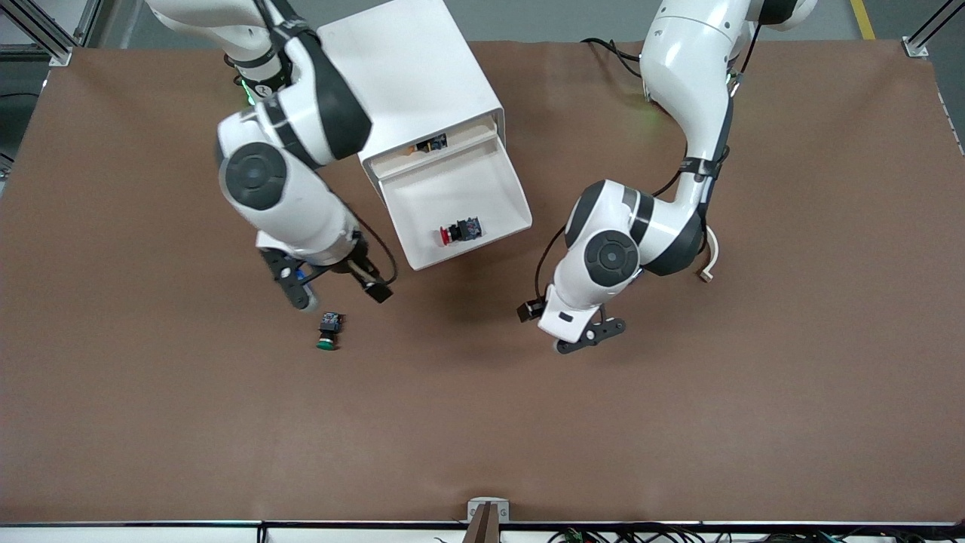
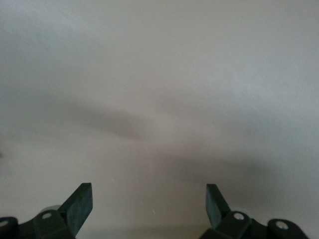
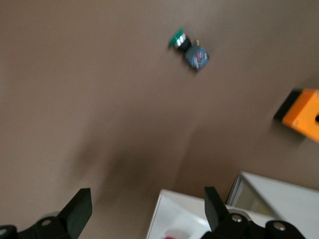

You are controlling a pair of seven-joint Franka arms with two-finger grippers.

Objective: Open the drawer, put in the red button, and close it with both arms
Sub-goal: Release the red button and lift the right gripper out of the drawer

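Observation:
The drawer (image 1: 494, 177) stands pulled out of the white cabinet (image 1: 411, 72). The red button (image 1: 459, 231) lies on its side inside the drawer, near the front wall. My right gripper (image 1: 335, 289) hangs open and empty over the table beside the drawer's front corner; its wrist view shows that corner (image 3: 199, 216) and a sliver of the red button (image 3: 174, 234) between the open fingers (image 3: 79, 206). My left gripper (image 1: 592, 336) hangs open and empty over bare table toward the left arm's end, and its wrist view shows only tabletop past its fingertips (image 2: 79, 201).
A green-capped button (image 1: 329, 332) (image 3: 189, 47) lies on the table just nearer the front camera than the right gripper. An orange box (image 3: 305, 114) shows in the right wrist view beside the cabinet. The top drawer (image 1: 431, 143) shows dark parts.

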